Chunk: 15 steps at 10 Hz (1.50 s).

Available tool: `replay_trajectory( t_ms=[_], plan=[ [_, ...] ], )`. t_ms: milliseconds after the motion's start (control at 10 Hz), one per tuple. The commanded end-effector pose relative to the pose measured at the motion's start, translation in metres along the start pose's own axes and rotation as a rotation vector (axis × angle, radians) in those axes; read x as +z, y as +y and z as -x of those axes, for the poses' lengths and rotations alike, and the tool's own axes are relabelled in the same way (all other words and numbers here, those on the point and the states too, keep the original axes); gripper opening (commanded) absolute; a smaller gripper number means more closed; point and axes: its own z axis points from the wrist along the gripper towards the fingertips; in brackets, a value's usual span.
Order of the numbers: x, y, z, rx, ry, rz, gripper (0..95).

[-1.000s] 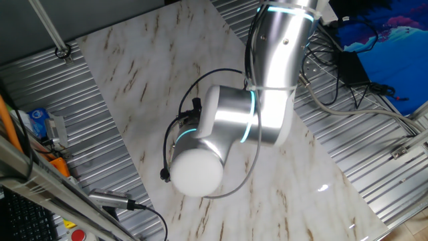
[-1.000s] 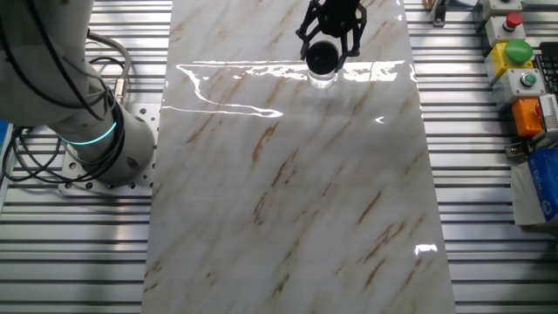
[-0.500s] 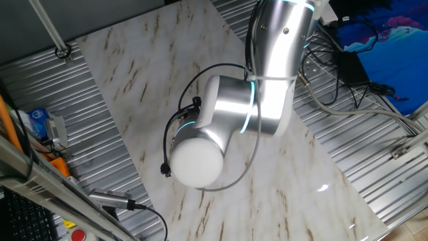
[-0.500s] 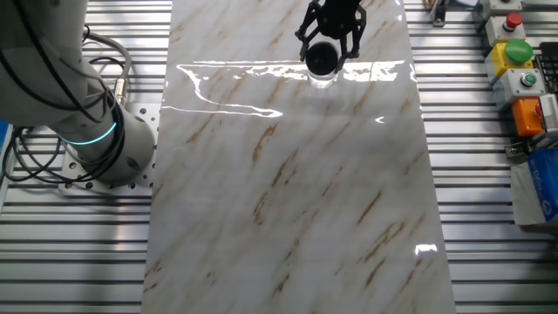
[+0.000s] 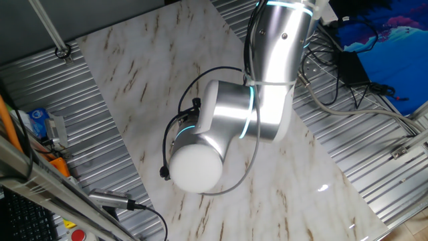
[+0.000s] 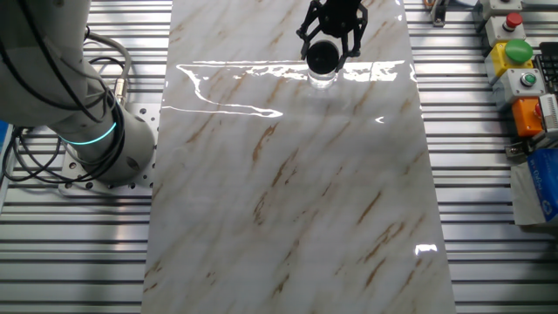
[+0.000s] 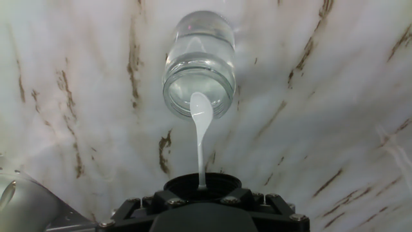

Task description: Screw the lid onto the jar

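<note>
In the other fixed view my gripper point(image 6: 326, 45) hangs at the far end of the marble table point(image 6: 288, 201), shut on the black round lid point(image 6: 321, 58). The clear glass jar point(image 6: 323, 78) stands right under the lid, its base showing below it. In the hand view the jar point(image 7: 198, 67) stands upright with an open mouth, ahead of the lid point(image 7: 199, 183), which sits at the bottom edge between the black gripper parts. A white spoon runs from the jar's mouth to the lid. In one fixed view the silver arm point(image 5: 234, 114) hides the gripper, lid and jar.
The arm's base point(image 6: 96, 131) with cables stands left of the table. A box with red and green buttons point(image 6: 514, 48) and an orange part point(image 6: 527, 113) lie on the ribbed metal at the right. A blue packet point(image 5: 40, 120) lies at the left edge.
The arm's elbow swung slightly. The lid stays over the jar in nearly the same place.
</note>
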Motion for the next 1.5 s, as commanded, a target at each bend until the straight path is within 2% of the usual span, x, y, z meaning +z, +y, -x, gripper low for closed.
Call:
replay_trajectory(
  t_ms=[100,700,1500],
  plan=[
    [-0.0005,-0.0003,0.0007,0.002,0.000,0.001,0.0],
    [-0.0005,-0.0003,0.0007,-0.008,-0.023,-0.009,0.0],
    [-0.0005,-0.0003,0.0007,-0.049,-0.015,-0.011,0.0]
  ],
)
